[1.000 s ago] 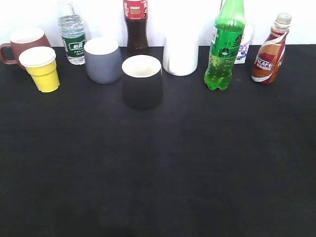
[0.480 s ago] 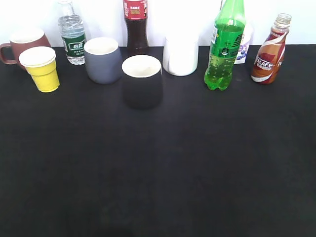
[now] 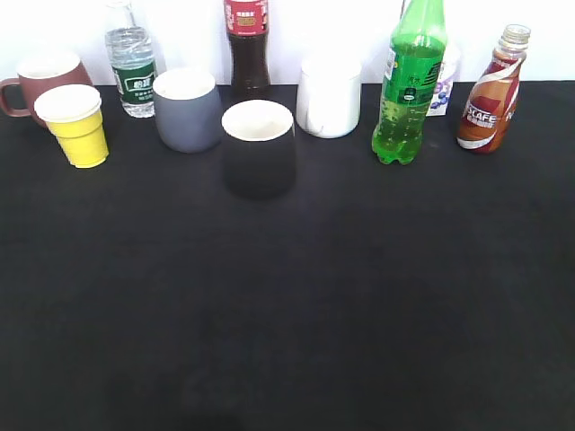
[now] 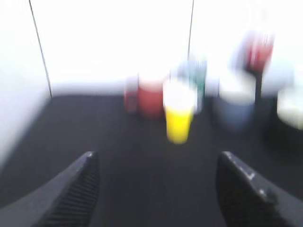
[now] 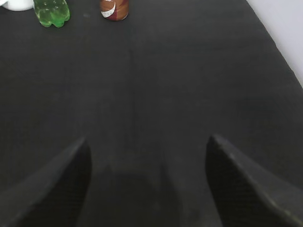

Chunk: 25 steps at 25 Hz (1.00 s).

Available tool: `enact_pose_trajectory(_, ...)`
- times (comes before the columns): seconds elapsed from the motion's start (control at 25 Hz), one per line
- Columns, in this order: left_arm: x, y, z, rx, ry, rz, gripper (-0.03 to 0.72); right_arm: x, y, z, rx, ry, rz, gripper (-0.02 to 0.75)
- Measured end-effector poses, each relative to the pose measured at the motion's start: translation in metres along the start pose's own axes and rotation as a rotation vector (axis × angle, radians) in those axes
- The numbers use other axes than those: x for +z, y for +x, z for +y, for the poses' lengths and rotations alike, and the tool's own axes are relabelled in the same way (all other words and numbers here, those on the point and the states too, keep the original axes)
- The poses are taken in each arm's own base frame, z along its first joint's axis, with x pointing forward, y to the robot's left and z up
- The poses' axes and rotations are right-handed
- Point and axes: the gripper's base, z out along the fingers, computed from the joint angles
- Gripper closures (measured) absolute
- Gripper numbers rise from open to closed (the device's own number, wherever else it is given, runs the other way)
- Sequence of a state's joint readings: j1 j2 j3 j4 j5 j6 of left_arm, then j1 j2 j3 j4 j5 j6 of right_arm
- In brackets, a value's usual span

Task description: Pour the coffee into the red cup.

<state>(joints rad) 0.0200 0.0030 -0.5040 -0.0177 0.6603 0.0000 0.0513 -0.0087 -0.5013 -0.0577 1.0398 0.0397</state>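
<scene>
The coffee bottle (image 3: 490, 99) stands upright at the back right of the black table; its base shows at the top of the right wrist view (image 5: 114, 9). The red cup (image 3: 36, 83) stands at the back left behind a yellow paper cup (image 3: 78, 126); it shows blurred in the left wrist view (image 4: 150, 97). My left gripper (image 4: 156, 163) is open and empty, well short of the cups. My right gripper (image 5: 147, 146) is open and empty, far in front of the coffee bottle. Neither gripper shows in the exterior view.
Along the back stand a water bottle (image 3: 132, 70), a grey cup (image 3: 187, 109), a cola bottle (image 3: 248, 49), a black cup (image 3: 259, 148), a white cup (image 3: 329, 99) and a green bottle (image 3: 411, 85). The black table (image 3: 287, 305) stretches in front.
</scene>
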Motion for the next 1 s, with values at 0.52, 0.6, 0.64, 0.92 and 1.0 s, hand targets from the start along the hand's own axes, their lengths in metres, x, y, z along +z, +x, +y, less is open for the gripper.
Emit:
enact_pose_trajectory(0.52,0.145,0.034,0.004,-0.013,-0.017,0.038,0.157,0.000,0.000,0.000,0.000,0.000,0.000,0.150)
enact_pose_trajectory(0.6,0.176,0.050,0.004,-0.011,-0.022,0.078,0.157,0.000,0.000,0.000,0.000,0.000,0.000,0.150)
enact_pose_trajectory(0.64,0.187,0.057,0.005,-0.010,-0.024,0.082,0.157,0.000,0.000,0.000,0.000,0.000,0.000,0.150)
enact_pose_trajectory(0.92,0.263,0.116,0.007,-0.004,-0.033,0.179,0.159,0.000,0.000,0.000,0.000,0.000,0.000,0.150)
enact_pose_trajectory(1.0,0.279,0.123,0.008,-0.004,-0.034,0.182,0.159,0.000,0.000,0.000,0.000,0.000,0.000,0.150)
